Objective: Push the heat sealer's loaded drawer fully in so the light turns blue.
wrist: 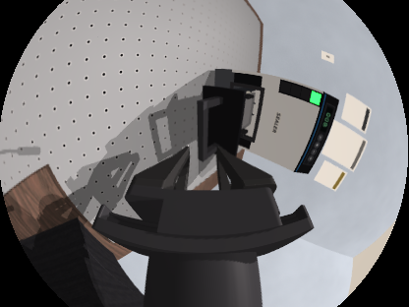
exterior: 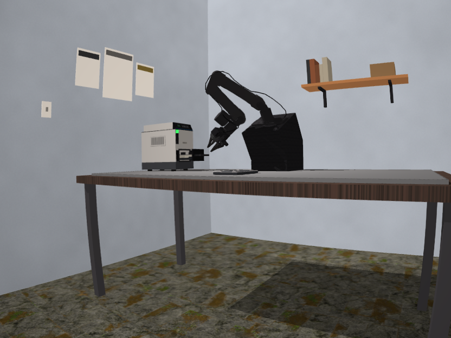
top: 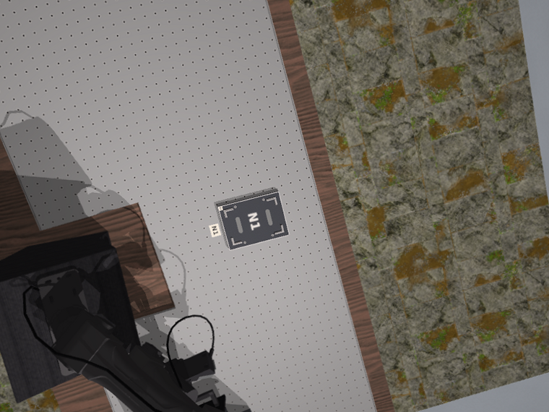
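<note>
The heat sealer (exterior: 159, 154) (wrist: 295, 128) stands upright at the left of the table in the exterior view. Its light (exterior: 176, 131) (wrist: 316, 97) is green. The drawer (exterior: 198, 155) (wrist: 229, 120) sticks out of its front, with a black handle (exterior: 206, 155) (wrist: 202, 130). Behind the drawer front, the dark sealing frame (wrist: 259, 114) lies around a pale grey surface; whether the sheet is centred cannot be told. My gripper (exterior: 210, 148) (wrist: 203, 151) is partly open and empty, its tips in front of and slightly above the handle, apart from it in the exterior view. The top view does not show the sealer.
A dark flat plate marked N1 (top: 251, 235) (exterior: 234, 172) lies on the perforated table top (top: 173, 118), with a small N1 label (top: 215, 230) beside it. The arm's black pedestal (top: 6, 331) (exterior: 276, 145) stands at the table's edge. A wall is behind the sealer.
</note>
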Available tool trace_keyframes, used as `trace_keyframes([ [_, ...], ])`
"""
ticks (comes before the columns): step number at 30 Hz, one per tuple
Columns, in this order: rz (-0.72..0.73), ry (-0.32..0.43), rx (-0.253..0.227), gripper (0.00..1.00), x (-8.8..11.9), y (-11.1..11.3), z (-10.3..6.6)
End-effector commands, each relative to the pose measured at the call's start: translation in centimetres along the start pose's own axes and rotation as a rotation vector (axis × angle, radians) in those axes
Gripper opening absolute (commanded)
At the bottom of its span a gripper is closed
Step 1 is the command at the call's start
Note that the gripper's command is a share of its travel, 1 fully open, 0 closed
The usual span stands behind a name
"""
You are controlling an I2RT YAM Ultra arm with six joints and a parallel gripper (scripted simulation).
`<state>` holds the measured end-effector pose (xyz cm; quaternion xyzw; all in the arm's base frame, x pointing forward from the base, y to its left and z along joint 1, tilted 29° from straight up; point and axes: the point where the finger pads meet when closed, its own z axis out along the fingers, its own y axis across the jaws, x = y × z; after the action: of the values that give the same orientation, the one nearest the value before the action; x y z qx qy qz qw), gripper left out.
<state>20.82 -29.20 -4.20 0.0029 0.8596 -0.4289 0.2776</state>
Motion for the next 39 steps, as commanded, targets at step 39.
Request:
trace_keyframes([
  [39,0.005,0.007,0.009,0.3,0.5,-0.3,2.9],
])
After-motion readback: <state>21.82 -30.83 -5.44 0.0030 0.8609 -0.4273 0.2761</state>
